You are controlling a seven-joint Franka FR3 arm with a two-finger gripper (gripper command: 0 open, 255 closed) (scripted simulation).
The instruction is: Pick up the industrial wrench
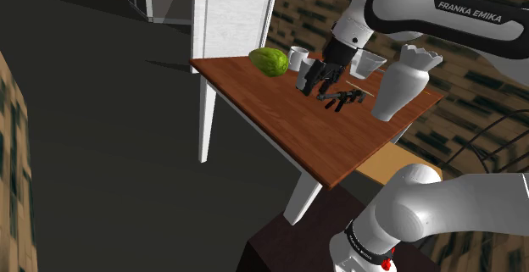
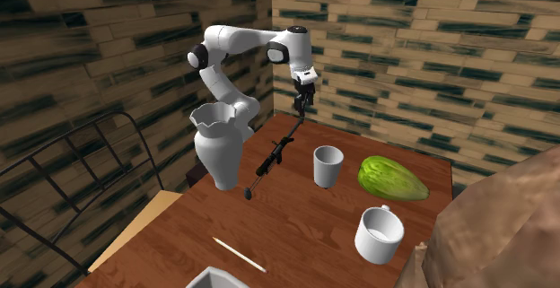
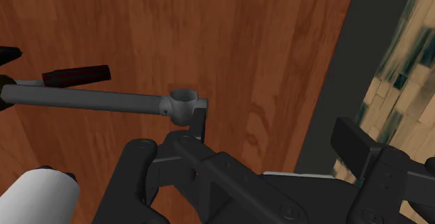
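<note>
The dark grey wrench lies on the wooden table, its ring end just outside one fingertip of the open, empty gripper, its long shaft running sideways away from the jaws, not between them.

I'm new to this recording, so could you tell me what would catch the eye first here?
The open black gripper hangs over one end of a dark wrench lying on the wooden table. A tall white vase stands beside the wrench, and a green melon-like fruit lies on its other side, past a white cup.
</note>
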